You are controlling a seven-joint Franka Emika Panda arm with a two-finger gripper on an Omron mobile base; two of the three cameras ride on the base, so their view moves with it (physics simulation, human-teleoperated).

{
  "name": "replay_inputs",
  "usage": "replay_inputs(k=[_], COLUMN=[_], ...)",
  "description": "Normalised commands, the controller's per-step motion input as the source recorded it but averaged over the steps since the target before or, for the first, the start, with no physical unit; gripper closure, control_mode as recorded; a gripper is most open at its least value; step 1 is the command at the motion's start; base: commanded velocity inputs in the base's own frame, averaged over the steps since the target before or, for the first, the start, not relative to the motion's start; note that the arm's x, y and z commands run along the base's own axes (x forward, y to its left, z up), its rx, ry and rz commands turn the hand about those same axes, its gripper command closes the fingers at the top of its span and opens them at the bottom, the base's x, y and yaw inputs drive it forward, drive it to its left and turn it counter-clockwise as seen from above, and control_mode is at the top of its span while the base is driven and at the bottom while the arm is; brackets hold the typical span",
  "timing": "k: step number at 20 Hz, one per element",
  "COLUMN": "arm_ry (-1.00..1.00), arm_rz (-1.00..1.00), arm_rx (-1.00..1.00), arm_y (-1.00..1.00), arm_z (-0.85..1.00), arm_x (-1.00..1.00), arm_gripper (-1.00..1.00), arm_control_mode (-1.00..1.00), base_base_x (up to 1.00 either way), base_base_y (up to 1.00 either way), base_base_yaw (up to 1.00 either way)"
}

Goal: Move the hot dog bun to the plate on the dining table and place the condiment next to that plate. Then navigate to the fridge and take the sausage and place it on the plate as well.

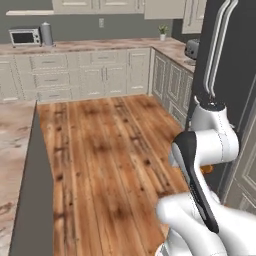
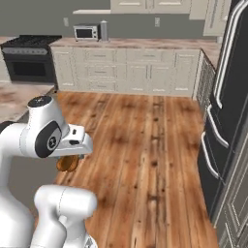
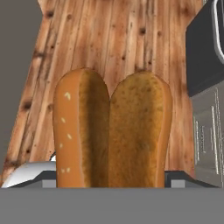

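Carrying the hot dog bun (image 3: 111, 131) clamped in my wide-spread gripper (image 3: 111, 177) over the floor, I judge plate, condiment and sausage steps all remain.

Wood plank floor (image 1: 105, 165), warm brown w/ dark knots. Cream cabinets (image 1: 85, 75) along back wall, marbled surface (image 1: 100, 46) on top. Grey wall (image 1: 130, 22) w/ outlet. Microwave (image 1: 24, 36) + steel canister (image 1: 46, 34) at back left; small potted plant (image 1: 162, 31) in corner. Black stove (image 2: 30, 60) far left in right base view.
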Motion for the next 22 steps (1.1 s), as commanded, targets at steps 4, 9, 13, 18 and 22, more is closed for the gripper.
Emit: replay_inputs(k=[4,9,13,18,22], arm_ry=[0.0,0.0,0.0,0.0,0.0], arm_rz=[0.0,0.0,0.0,0.0,0.0], arm_rx=[0.0,0.0,0.0,0.0,0.0], arm_y=[0.0,0.0,0.0,0.0,0.0], arm_z=[0.0,0.0,0.0,0.0,0.0], arm_x=[0.0,0.0,0.0,0.0,0.0], arm_gripper=[1.0,1.0,1.0,1.0,1.0], arm_control_mode=[1.0,1.0,1.0,1.0,1.0], base_base_x=[-1.0,-1.0,-1.0,-0.74,-0.19], base_base_y=[0.88,0.76,0.55,0.89,1.0], base_base_yaw=[0.0,0.0,0.0,0.03,0.07])
